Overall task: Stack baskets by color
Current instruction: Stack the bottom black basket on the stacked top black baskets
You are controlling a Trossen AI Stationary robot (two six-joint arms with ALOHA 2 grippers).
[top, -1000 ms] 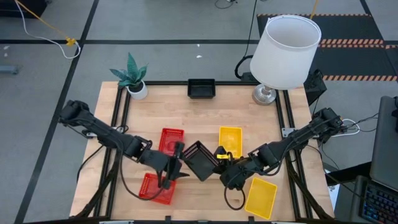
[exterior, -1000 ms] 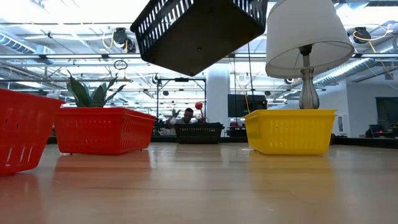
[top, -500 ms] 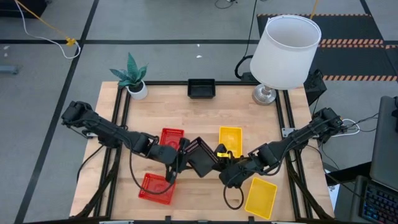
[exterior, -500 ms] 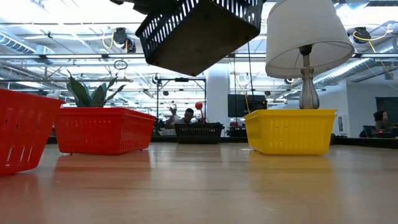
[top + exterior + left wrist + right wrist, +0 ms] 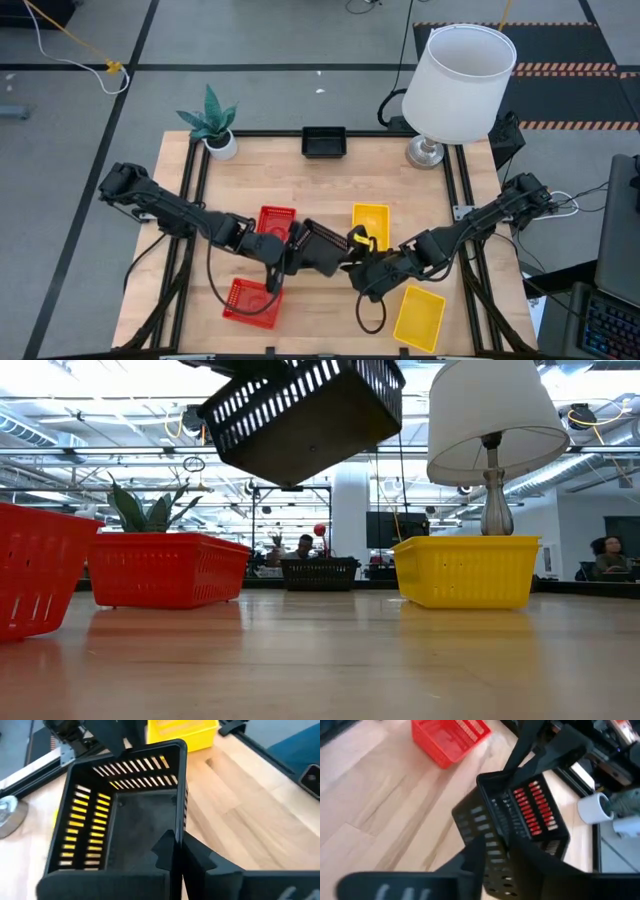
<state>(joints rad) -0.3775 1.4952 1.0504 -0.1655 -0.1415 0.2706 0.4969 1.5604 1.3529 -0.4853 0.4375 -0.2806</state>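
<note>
A black basket [image 5: 318, 248] hangs tilted above the middle of the table, high in the low view [image 5: 300, 415]. My left gripper [image 5: 296, 250] is shut on its left wall, which shows in the left wrist view [image 5: 177, 852]. My right gripper [image 5: 350, 262] is at the basket's opposite wall. Its fingers stand a little apart, one on each side of that wall [image 5: 497, 852]. Two red baskets [image 5: 277, 222] [image 5: 250, 302] and two yellow baskets [image 5: 370, 225] [image 5: 420, 316] rest on their bases on the table. My left gripper pinches one wall of the black basket at its rim [image 5: 179, 832], one finger inside [image 5: 165, 851] and one outside. The fingers come from the table's left, slanting down. The basket is lifted clear and tilted. My right gripper has the opposite wall [image 5: 495, 837] between its fingers. Whether they touch it, I cannot tell.
Another black basket [image 5: 324, 142] sits at the table's far edge. A white lamp [image 5: 455, 85] stands at the far right corner and a small potted plant [image 5: 213, 125] at the far left. Bare wood lies between the far basket and the arms.
My left gripper has closed on the wall of the black basket beside it. The basket has stayed aloft and tipped, its left end in the low view now lower than before.
</note>
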